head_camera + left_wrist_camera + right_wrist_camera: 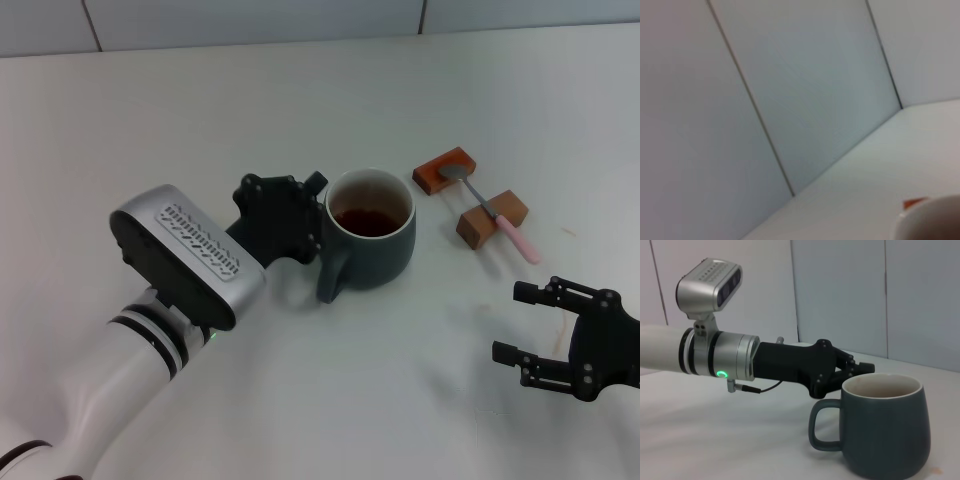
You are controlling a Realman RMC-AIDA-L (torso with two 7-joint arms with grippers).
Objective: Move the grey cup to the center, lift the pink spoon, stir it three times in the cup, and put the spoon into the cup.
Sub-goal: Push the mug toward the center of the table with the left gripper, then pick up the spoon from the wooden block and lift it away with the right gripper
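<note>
So the left claw [318, 215] is right against the grey cup [371, 228] by its rim; can't tell if it's pinching the wall, but the claw is moving, not parked there. The pink spoon [497, 215] lies untouched across two brown blocks [468, 197], propped for easy pickup. The right claw [530, 323] hovers spread wide over the bench [200, 120], waiting.

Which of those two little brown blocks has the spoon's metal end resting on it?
The flatter brown block, farther from the robot, holds the pink spoon's metal bowl. The taller block, nearer the right gripper, only supports the spoon's neck.
</note>
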